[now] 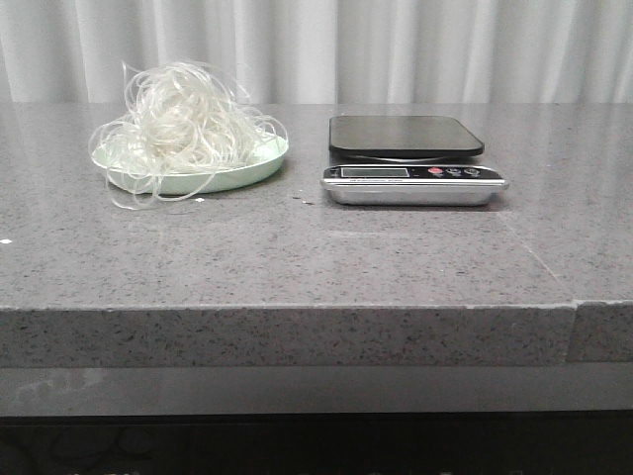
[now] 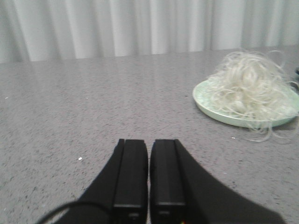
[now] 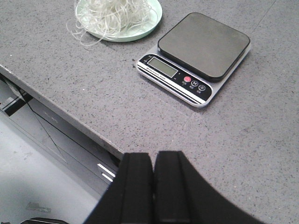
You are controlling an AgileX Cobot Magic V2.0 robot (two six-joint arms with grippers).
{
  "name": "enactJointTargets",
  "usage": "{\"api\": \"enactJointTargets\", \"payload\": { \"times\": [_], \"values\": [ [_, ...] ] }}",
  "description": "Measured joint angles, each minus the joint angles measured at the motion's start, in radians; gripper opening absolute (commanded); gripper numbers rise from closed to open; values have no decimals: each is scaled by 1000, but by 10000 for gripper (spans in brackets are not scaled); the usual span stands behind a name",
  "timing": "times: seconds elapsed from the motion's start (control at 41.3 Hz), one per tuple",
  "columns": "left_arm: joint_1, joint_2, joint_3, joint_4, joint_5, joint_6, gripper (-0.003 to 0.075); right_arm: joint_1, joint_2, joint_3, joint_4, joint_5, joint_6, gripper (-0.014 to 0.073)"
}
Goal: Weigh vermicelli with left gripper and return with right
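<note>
Hidden or cut off: neither arm shows in the front view; in each wrist view only the two black fingers are seen, their bases cut by the frame edge. The scale's display (image 1: 374, 172) reads nothing legible.
Hard to make out: small pale specks lie on the tabletop (image 1: 297, 257) between plate and scale; what they are cannot be told.
Vermicelli (image 1: 183, 124): a loose, fluffy mound of thin, translucent whitish strands in curly loops, heaped on the pale green plate (image 1: 247, 170). Some loops hang over the plate's rim and touch the tabletop at its front.
Vermicelli position: on the plate, on the left part of the grey speckled tabletop, just beside the scale (image 1: 412, 158) and apart from it.
Scale: black platform bare, silver front with small buttons, one of them red.
Left end effector (image 2: 148, 175): fingers pressed together, holding nothing, low over bare tabletop, well apart from the plate.
Right end effector (image 3: 153, 182): fingers together, empty, above the tabletop's front edge, near the scale.
Background: pale curtain (image 1: 396, 49).
</note>
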Motion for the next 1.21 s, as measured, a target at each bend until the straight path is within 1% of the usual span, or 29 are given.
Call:
{"api": "enactJointTargets", "payload": {
  "times": [0.121,0.218,0.363,1.211],
  "values": [
    [15,-56,96,-14,-96,0,141,0,0,0,0,0,0,159],
    [19,-86,167,-17,-198,0,141,0,0,0,0,0,0,159],
    [19,-89,190,-24,-286,0,141,0,0,0,0,0,0,159],
    [19,-89,190,-24,-294,0,141,0,0,0,0,0,0,159]
  ]
}}
